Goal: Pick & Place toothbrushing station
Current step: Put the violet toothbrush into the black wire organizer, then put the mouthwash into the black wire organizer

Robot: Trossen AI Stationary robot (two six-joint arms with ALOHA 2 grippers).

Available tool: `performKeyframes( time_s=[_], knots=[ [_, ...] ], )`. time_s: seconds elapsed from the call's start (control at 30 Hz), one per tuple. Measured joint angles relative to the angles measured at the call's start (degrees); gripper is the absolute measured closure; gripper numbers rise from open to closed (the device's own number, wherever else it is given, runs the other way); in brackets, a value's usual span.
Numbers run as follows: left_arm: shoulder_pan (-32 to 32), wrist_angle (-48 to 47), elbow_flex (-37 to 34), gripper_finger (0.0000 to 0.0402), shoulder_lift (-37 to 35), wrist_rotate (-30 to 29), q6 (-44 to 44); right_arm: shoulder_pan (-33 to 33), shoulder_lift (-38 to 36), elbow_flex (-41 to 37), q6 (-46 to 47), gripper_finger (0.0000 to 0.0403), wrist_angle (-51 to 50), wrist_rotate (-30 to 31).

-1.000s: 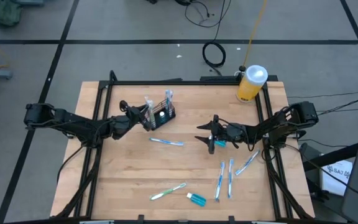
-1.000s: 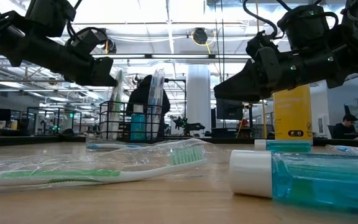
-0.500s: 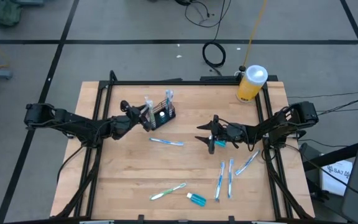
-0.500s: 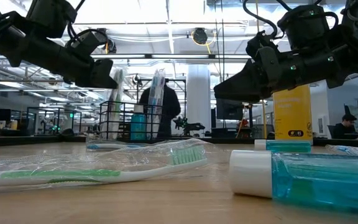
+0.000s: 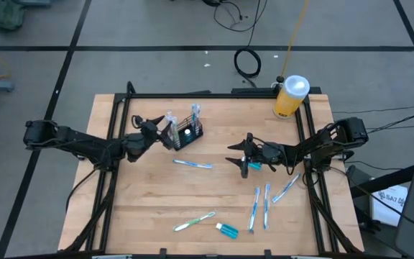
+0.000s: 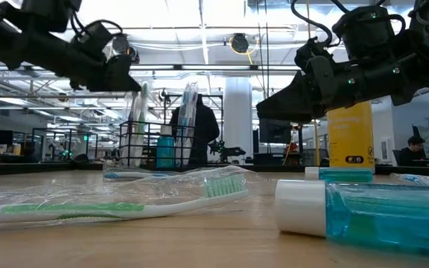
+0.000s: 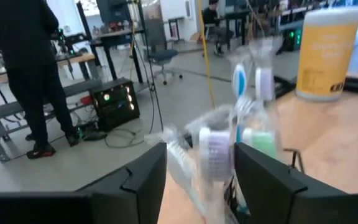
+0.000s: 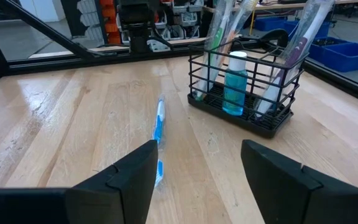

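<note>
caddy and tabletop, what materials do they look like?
Caddy: looks like black-coated metal wire, a thin open grid you can see through, matte. Tabletop: light wood planks, visible grain and seams, with a slight sheen, likely sealed.

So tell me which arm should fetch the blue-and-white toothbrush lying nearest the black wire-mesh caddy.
Right, probably. The right gripper hangs open near the blue-and-white toothbrush, facing it. The left gripper, also open, is at the black wire-mesh caddy.
</note>
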Motion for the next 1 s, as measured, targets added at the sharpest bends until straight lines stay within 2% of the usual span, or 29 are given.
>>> performKeyframes(
  time_s=[0.23,0.37,0.53,0.63,0.73,0.87,1.0],
  knots=[
    [-6.2,0.1,0.0,0.0208,-6.9,0.3,2.9,0.0,0.0,0.0,2.5,0.0179,-1.0,0.0],
    [-9.6,0.6,0.0,0.0208,-9.3,5.1,4.6,0.0,0.0,0.0,2.6,0.0179,-0.9,0.0],
    [-10.6,5.4,0.0,0.0208,-9.7,13.8,7.4,0.0,-0.2,0.1,2.6,0.0179,-0.4,-0.2],
    [-10.6,6.8,0.1,0.0208,-9.7,15.6,6.2,0.0,-3.4,2.0,2.6,0.0179,-3.1,-3.0],
    [-10.6,6.5,0.1,0.0208,-9.7,15.6,4.2,0.8,-7.9,5.6,2.6,0.0179,-14.8,-4.5],
    [-10.7,5.7,0.1,0.0208,-9.5,15.7,1.6,2.5,-13.2,14.9,2.8,0.0179,-44.2,-4.1],
    [-10.7,4.4,0.1,0.0208,-9.5,15.8,0.0,4.2,-13.9,24.6,8.6,0.0179,-73.2,-0.8]
  ],
)
